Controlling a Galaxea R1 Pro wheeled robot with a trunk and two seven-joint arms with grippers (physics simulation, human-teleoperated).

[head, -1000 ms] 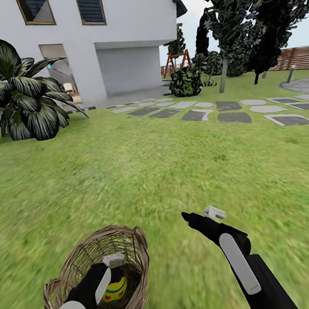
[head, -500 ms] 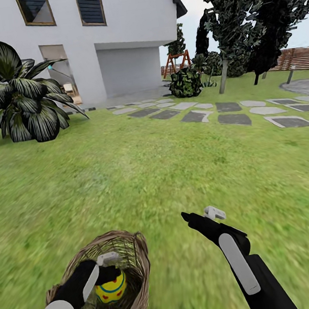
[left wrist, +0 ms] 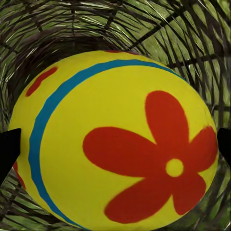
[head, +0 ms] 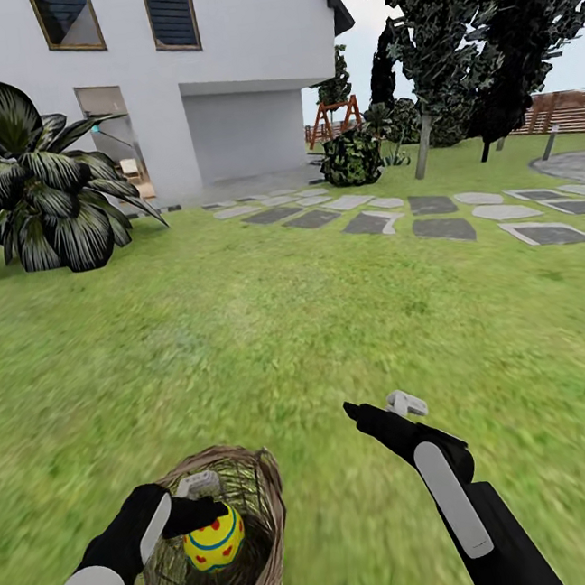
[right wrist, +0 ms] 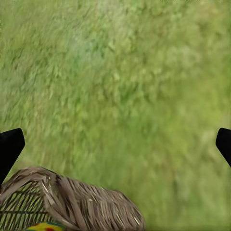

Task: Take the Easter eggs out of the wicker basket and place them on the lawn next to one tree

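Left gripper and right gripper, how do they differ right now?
The left gripper is open around an egg inside the basket; the right gripper holds nothing, its jaws spread wide. The left one sits over the basket, while the right one hangs over bare lawn beside it. Both are black with a pale finger.

The head camera looks forward and down across the mottled green lawn (head: 270,331) toward the far white gabled house (head: 211,56). The left wrist camera sits very close inside the round tan woven wicker basket (left wrist: 48,29). The right wrist camera faces down at grass, apparently from higher, sharing the basket's rim (right wrist: 72,197) with both others.
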